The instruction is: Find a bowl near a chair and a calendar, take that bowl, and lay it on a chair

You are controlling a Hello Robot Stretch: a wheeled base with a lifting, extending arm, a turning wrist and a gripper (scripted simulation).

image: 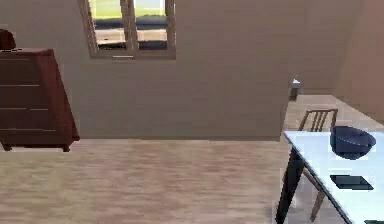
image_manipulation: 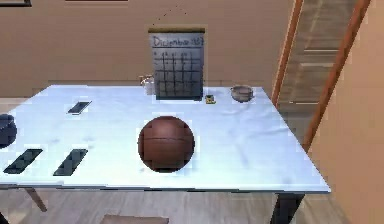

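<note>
brown ball (image_manipulation: pixel 166 143) on white desk (image_manipulation: pixel 250 140); calendar (image_manipulation: pixel 177 68) upright at far edge, small bowl (image_manipulation: pixel 241 93) near; fingers state: cannot tell.

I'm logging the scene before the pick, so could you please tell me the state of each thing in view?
Dark blue bowl: upright on the white table.
Calendar: standing upright on the table.
Small bowl: upright, near the calendar.
Brown ball: resting on the table.
Dresser: drawers shut.
Chair: upright, at the table.

White table (image_manipulation: pixel 255 150), basketball (image_manipulation: pixel 166 143), calendar (image_manipulation: pixel 177 65), small bowl (image_manipulation: pixel 241 93)
</note>
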